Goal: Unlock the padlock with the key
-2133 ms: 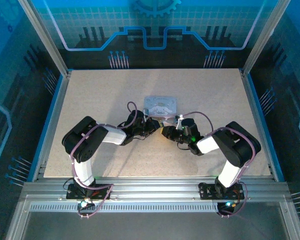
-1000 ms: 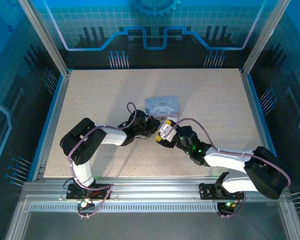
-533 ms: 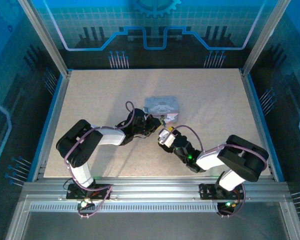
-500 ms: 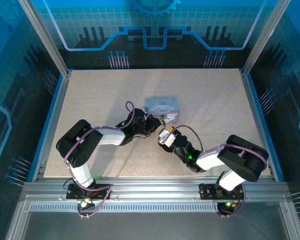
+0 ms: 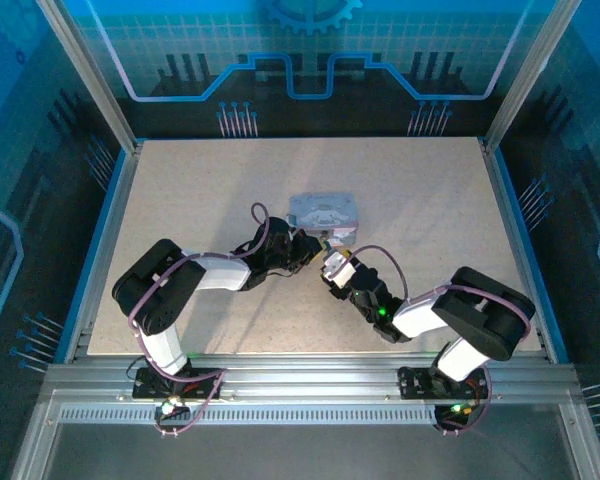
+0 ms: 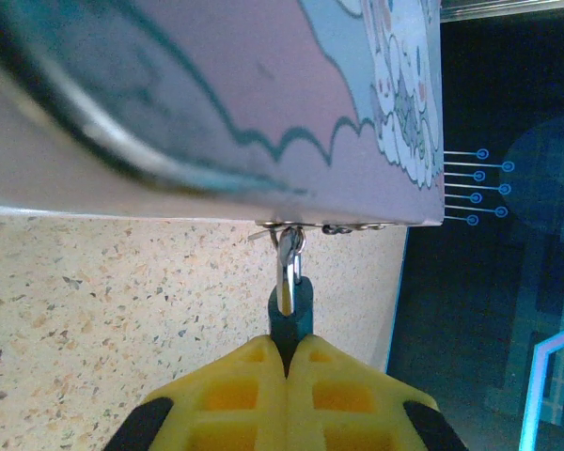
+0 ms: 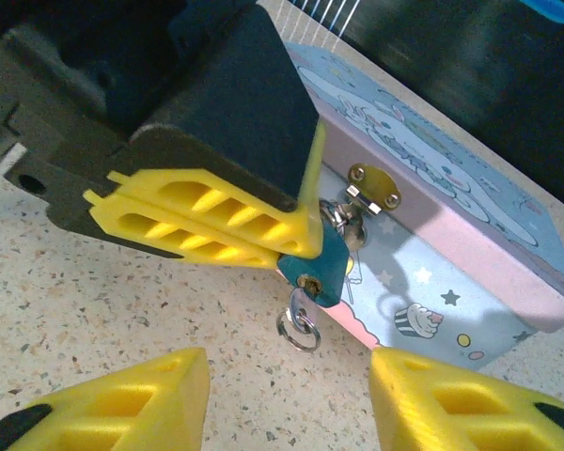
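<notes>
The padlock (image 7: 321, 268) is a small teal block hanging from the gold hasp (image 7: 374, 185) of a pastel cartoon-printed box (image 7: 451, 282). My left gripper (image 6: 287, 348) is shut on the padlock (image 6: 291, 315), its yellow fingers (image 7: 207, 225) clamping the body from the left. The silver key (image 7: 296, 303) sits in the keyhole on the lock's underside, with a small ring (image 7: 301, 331) dangling from it. My right gripper (image 7: 287, 366) is open, one fingertip on each side just below the key and touching nothing. In the top view both grippers (image 5: 308, 250) (image 5: 332, 265) meet at the box's near edge.
The box (image 5: 325, 215) lies mid-table on the speckled tabletop (image 5: 430, 190). Aluminium rails and blue panels frame the table. The right arm's elbow (image 5: 490, 305) is folded at the near right, and the left arm's elbow (image 5: 155, 285) at the near left.
The right arm has folded its elbow back while its gripper stayed near the lock, and its jaws have opened wider. The left gripper has moved slightly and closed on the padlock.
</notes>
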You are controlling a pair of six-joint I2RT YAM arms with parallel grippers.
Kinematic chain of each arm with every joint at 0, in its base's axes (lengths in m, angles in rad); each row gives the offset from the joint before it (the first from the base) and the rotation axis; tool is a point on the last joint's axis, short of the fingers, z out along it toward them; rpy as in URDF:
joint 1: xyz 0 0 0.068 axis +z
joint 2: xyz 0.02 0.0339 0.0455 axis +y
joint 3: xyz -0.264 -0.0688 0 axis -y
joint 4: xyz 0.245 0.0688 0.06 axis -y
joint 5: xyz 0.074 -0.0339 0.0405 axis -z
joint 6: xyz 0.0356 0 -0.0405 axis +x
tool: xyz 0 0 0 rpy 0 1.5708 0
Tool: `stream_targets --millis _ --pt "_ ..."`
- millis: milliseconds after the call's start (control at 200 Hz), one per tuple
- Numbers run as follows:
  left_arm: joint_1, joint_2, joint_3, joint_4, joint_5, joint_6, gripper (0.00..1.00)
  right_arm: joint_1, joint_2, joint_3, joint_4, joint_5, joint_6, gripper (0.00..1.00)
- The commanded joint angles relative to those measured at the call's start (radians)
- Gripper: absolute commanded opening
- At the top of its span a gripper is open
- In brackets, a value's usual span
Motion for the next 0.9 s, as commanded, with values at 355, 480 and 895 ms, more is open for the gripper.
stream_targets --millis 355,480,895 --pt "0.006 -0.047 -0.001 0.015 0.015 0.014 0.04 -0.026 0.079 0.052 0.09 -0.023 0.015 0.39" --pt "0.007 -0.049 -0.003 0.015 0.016 0.015 0.04 -0.031 0.096 0.064 0.097 -0.031 0.015 0.35" --pt "0.006 -0.045 -0.002 0.013 0.016 0.014 0.04 -0.038 0.125 0.088 0.102 -0.042 0.025 0.2"
